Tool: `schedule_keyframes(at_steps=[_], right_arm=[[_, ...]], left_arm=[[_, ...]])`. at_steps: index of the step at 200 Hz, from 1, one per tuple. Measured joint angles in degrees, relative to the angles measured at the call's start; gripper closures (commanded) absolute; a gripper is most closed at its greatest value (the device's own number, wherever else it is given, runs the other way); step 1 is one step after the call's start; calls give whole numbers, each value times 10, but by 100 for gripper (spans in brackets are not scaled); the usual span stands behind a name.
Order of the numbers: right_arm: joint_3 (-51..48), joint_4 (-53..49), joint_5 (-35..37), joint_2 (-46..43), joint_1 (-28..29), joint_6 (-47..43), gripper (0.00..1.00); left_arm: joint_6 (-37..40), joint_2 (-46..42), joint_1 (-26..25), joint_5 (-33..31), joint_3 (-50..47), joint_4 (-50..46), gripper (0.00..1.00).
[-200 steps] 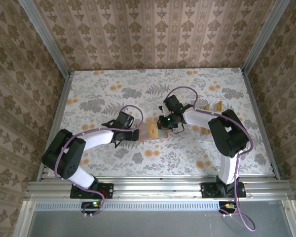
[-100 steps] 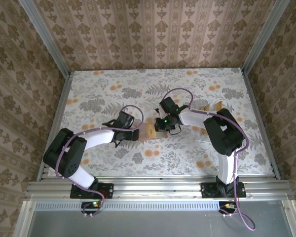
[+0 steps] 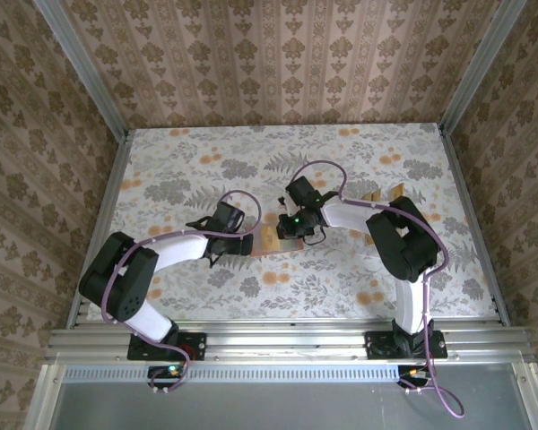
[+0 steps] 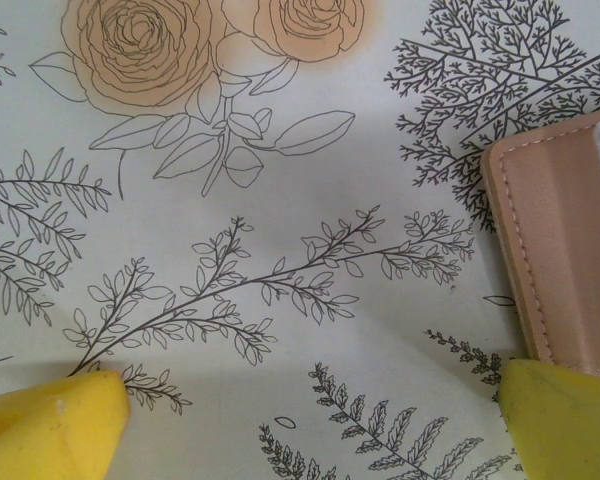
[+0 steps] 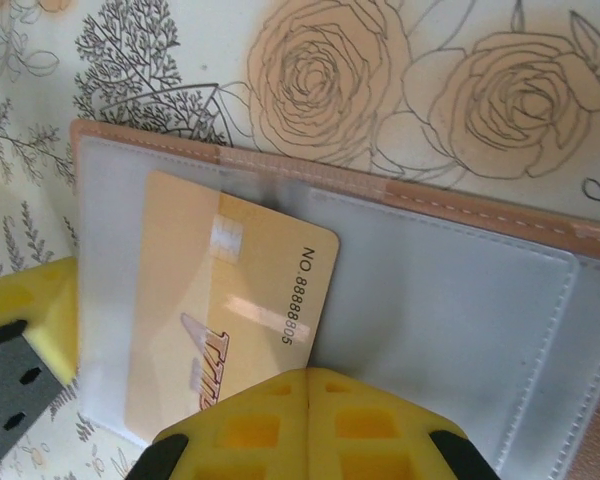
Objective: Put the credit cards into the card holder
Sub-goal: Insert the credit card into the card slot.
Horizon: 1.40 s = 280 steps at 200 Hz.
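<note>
A: What's on the table [image 3: 188, 152]?
B: Open card holder [image 5: 430, 197] mid-table, between both arms. Jaws of the left gripper [image 4: 305, 420] stand wide apart, one fingertip at the holder's corner.
A: Right side?
B: Jaws of the right gripper [image 5: 308, 388] are together, tips at the edge of one credit card [image 5: 230, 300], which is partly inside the clear sleeve.

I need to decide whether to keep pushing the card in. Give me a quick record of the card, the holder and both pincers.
card holder: lying open on the table, clear pockets facing up
credit card: apparently partly slid into a clear pocket, not fully seated
right pincer: shut on the card's near edge
left pincer: open, low over the table, one fingertip at the holder's edge
spare cards: on the table's right side
</note>
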Motion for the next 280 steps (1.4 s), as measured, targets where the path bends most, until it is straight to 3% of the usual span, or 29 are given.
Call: schedule_keyframes(at_steps=[280], right_arm=[[30, 3, 1, 12, 15, 10, 100]], left_arm=[[0, 7, 41, 15, 20, -26, 3]])
